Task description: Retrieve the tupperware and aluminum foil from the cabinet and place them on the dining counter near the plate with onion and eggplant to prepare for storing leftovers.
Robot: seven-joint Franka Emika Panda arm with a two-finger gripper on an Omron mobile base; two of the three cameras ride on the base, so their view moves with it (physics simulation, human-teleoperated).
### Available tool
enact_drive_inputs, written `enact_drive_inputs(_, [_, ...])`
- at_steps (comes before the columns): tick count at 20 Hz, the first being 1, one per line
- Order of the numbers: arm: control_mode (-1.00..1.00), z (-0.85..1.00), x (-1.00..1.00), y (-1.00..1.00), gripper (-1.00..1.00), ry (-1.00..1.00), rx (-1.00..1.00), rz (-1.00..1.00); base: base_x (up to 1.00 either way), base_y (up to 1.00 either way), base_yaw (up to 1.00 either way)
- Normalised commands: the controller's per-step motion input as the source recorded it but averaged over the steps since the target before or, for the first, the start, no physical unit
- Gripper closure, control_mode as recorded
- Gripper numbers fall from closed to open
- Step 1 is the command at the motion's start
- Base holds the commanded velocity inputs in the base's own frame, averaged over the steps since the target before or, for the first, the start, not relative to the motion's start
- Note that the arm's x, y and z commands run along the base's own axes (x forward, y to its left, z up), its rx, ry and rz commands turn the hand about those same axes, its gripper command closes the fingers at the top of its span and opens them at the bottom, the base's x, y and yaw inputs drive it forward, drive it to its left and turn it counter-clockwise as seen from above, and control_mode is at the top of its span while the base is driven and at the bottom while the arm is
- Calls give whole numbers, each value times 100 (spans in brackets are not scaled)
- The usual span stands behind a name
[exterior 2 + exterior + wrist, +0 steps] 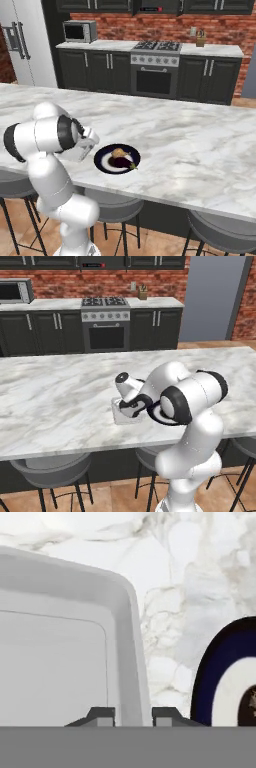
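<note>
The tupperware (121,416) (60,652) rests on the dining counter (55,391) (200,145), just left of the plate (101,161) (204,682). On the plate lie the onion (119,152) and the eggplant (120,161). My gripper (131,406) (134,716) points down at the container's right edge; in the hand view the fingertips (102,716) stand on either side of its rim wall and close against it. The aluminum foil is out of view.
Grey bar stools (50,468) (220,235) line the counter's near side. Across the aisle are a stove (105,321), a microwave (15,291), a fridge (25,40) and dark upper cabinets (50,261) (100,4). Bare marble stretches right of the plate.
</note>
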Motion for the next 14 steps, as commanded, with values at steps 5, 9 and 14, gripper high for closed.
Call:
enact_drive_inputs(5, [-100, -16, 22, -22, -100, 0, 3, 0, 0, 0, 0])
enact_drive_inputs(9, [-100, 78, -41, -36, -100, -14, 2, 0, 0, 0, 0])
enact_drive_inputs(14, [-100, 100, -86, -61, -100, -26, 3, 0, 0, 0, 0])
